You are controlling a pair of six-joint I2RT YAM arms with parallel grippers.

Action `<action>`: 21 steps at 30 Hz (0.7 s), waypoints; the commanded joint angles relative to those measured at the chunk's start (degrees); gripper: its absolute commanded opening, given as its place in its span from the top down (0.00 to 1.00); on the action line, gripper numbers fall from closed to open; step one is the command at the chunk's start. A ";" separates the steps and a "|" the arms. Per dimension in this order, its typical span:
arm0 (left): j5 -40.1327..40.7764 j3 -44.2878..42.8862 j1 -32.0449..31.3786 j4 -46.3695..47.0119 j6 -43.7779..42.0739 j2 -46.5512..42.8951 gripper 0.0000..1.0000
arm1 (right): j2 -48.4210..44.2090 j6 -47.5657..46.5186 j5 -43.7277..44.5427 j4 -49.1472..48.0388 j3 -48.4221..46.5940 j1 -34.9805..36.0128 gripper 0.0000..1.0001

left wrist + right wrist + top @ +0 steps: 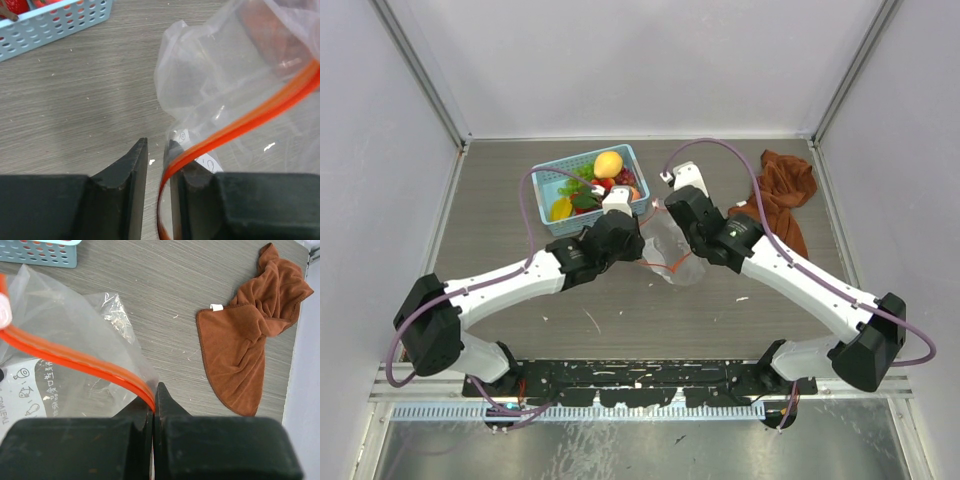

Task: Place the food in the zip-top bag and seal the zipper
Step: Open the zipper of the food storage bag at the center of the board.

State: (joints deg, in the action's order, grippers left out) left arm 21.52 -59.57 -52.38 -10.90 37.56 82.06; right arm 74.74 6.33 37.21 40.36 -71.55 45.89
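A grey-brown wood-grain table top (620, 330) is enclosed by plain white panel walls (640, 60) along its back, left and right edges, with slim aluminium struts (420, 70) at the back corners. Lighting is soft and even.

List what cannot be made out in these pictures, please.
- Left wrist view: the zipper runs off the bottom edge between the fingers of the left gripper; its end is unseen.
- Right wrist view: the right gripper covers part of the label; its print is too small to read.
- Top view: both grippers hide much of the bag; whether any food is inside cannot be told.
- Wrist views: the top edge cuts off the basket.
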 commanded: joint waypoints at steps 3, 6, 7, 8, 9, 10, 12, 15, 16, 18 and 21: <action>-3.05 -1.06 0.35 2.59 -0.52 -1.76 0.65 | 0.89 -0.17 -0.09 -5.66 1.92 -0.19 1.00; -3.43 -0.29 0.43 2.81 -0.26 -3.47 0.58 | 1.02 -0.13 -0.72 -5.94 1.94 -0.14 1.00; -3.61 -0.21 0.43 2.81 -0.29 -3.95 0.56 | 1.02 -0.14 -0.73 -6.10 1.96 -0.09 1.00; -3.73 -0.10 0.47 2.69 -0.29 -4.56 0.53 | 1.02 -0.16 -0.74 -6.15 1.94 -0.03 1.00; -3.89 -0.11 0.58 2.49 -0.38 -5.10 0.51 | 1.14 -0.30 -0.73 -6.24 1.94 0.08 1.00; -4.14 -0.11 0.66 2.39 -0.57 -5.74 0.48 | 1.11 -0.33 -0.66 -6.30 1.94 0.14 1.00; -4.82 -0.11 1.09 2.01 -1.31 -7.43 0.42 | 1.24 -0.28 -0.36 -6.34 2.01 0.32 1.00; -5.60 -0.11 2.08 0.78 -2.59 -10.87 0.35 | 1.20 -0.49 -0.25 -6.20 1.56 0.56 1.00; -5.89 0.00 2.47 0.40 -2.99 -12.01 0.33 | 1.28 -0.54 -0.26 -6.11 1.33 0.65 1.00; -6.56 0.41 3.40 0.08 -3.61 -13.85 0.28 | 1.54 -0.78 0.00 -5.87 0.87 0.77 1.00; -7.84 1.30 5.47 0.93 -4.68 -15.81 0.22 | 2.16 -0.97 0.60 -5.32 -0.16 1.05 1.00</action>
State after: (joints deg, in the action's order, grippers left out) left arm 15.73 -59.16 -49.10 -11.53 35.22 69.58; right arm 76.51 6.07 36.36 36.80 -69.06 46.41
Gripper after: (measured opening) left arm 0.748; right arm 0.034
